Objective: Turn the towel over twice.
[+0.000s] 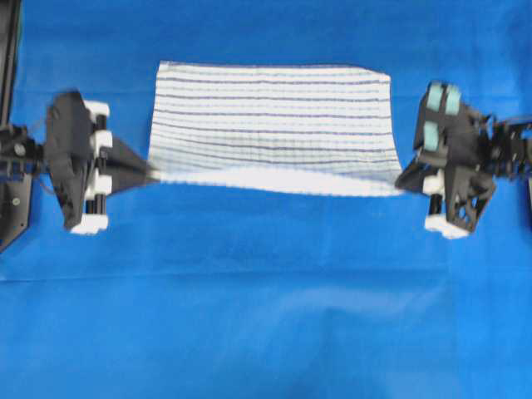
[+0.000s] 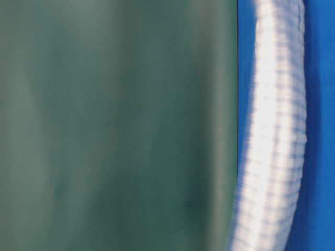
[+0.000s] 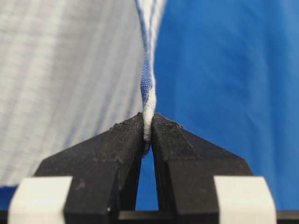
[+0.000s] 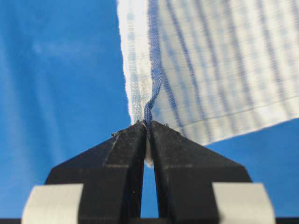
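Black fingertips of the left gripper (image 3: 147,126) clamp a bunched corner of the white woven towel with dark and light blue stripes (image 1: 270,125). Right gripper (image 4: 147,127) likewise pinches the opposite near corner. Towel lies spread mid-table between both arms, far part flat, near edge lifted and stretched taut, curling underside showing white. Plain blue table covering (image 1: 266,316) beneath.

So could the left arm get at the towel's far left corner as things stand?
Probably not right now. The left gripper is shut on the near left corner of the towel, while the right gripper pinches the near right corner. The far corner lies uncovered on the blue table covering; the left would have to let go first.
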Robot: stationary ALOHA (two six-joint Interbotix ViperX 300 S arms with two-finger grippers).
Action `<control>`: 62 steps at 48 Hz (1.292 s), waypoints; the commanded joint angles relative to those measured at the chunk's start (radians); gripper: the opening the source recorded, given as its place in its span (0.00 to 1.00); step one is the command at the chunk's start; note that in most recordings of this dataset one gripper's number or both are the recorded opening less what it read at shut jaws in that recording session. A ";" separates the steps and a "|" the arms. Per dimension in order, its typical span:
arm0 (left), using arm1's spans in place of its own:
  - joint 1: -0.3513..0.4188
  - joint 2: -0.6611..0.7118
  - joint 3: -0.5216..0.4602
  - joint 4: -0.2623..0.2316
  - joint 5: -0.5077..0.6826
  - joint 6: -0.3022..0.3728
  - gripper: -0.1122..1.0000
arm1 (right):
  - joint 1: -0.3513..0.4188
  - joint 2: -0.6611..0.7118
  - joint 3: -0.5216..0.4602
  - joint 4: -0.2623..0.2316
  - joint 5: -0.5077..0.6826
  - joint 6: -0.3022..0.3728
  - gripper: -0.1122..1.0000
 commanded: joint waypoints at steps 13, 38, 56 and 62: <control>-0.193 0.143 -0.038 -0.002 0.032 0.002 0.14 | 0.178 0.127 -0.018 0.002 -0.072 0.173 0.17; -0.219 0.224 -0.081 -0.002 0.117 0.003 0.14 | 0.209 0.213 -0.037 -0.002 -0.115 0.215 0.17; -0.204 0.227 -0.107 -0.002 0.115 0.002 0.14 | 0.209 0.221 -0.048 -0.003 -0.117 0.215 0.17; -0.204 0.224 -0.127 -0.002 0.124 0.003 0.30 | 0.209 0.219 -0.057 -0.005 -0.115 0.212 0.25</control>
